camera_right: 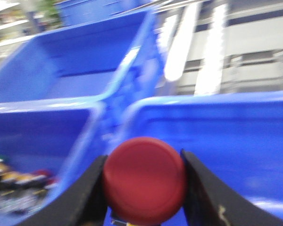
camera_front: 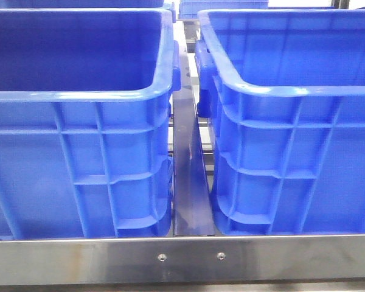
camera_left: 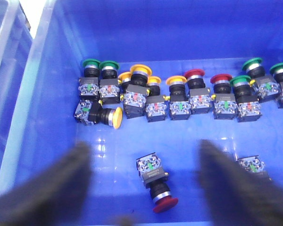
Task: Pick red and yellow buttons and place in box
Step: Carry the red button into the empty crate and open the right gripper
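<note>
My right gripper (camera_right: 144,190) is shut on a button with a dark red domed cap (camera_right: 144,178) and holds it in the air by the near wall of the box (camera_right: 236,136). In the front view the box (camera_front: 292,91) is the right-hand crate, and neither gripper shows there. My left gripper (camera_left: 146,188) is open inside the other crate, its blurred fingers (camera_left: 61,183) on either side of a red button (camera_left: 156,181) lying on its side. A yellow button (camera_left: 114,117) lies tipped over further off, by a row of yellow, red and green buttons.
The left crate (camera_front: 79,91) with the darker inside stands beside the box, with a narrow gap (camera_front: 191,182) between them. A steel rail (camera_front: 182,258) runs along the front. In the right wrist view the button-filled crate (camera_right: 42,122) is beside the box, and another crate (camera_right: 80,56) stands behind.
</note>
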